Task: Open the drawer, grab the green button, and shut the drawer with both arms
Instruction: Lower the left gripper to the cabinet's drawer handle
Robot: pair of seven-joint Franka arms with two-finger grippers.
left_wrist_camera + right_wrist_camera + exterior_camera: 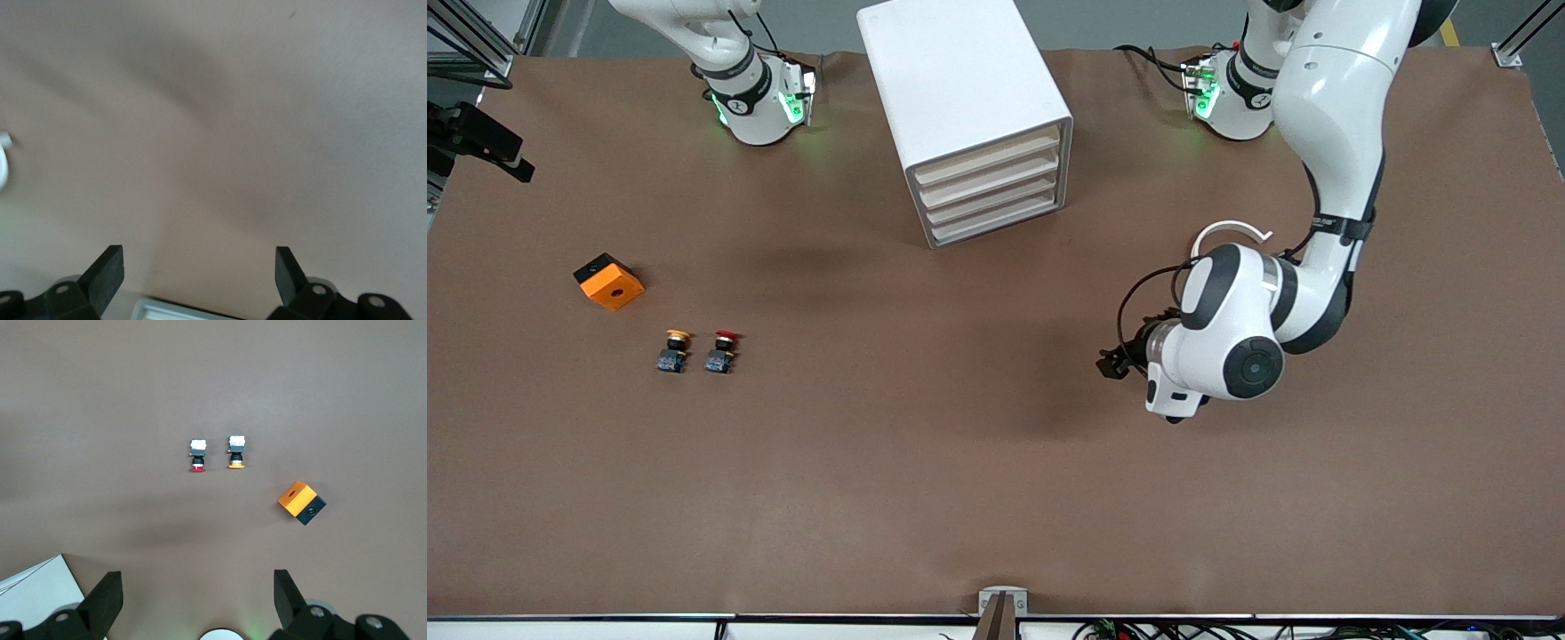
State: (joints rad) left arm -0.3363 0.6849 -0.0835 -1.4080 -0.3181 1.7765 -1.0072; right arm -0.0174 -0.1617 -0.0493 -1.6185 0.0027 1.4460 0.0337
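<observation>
The white cabinet (pixel 960 80) stands at the table's middle, close to the arms' bases. Its four cream-fronted drawers (pixel 996 191) are all shut. The button with the green cap is out of view. My left gripper (pixel 1113 363) hangs over bare brown table toward the left arm's end, pointing mostly down. In the left wrist view the left gripper (pixel 199 263) is open with only table between its fingers. My right gripper (pixel 197 587) is open and empty, high above the table near its base, with a corner of the cabinet (pixel 33 593) beside it.
An orange box with a black side (pixel 608 281) (pixel 301 501) lies toward the right arm's end. Nearer to the front camera stand a yellow-capped button (pixel 674 350) (pixel 236 451) and a red-capped button (pixel 722 350) (pixel 197 457). Brown mat (pixel 925 462) covers the table.
</observation>
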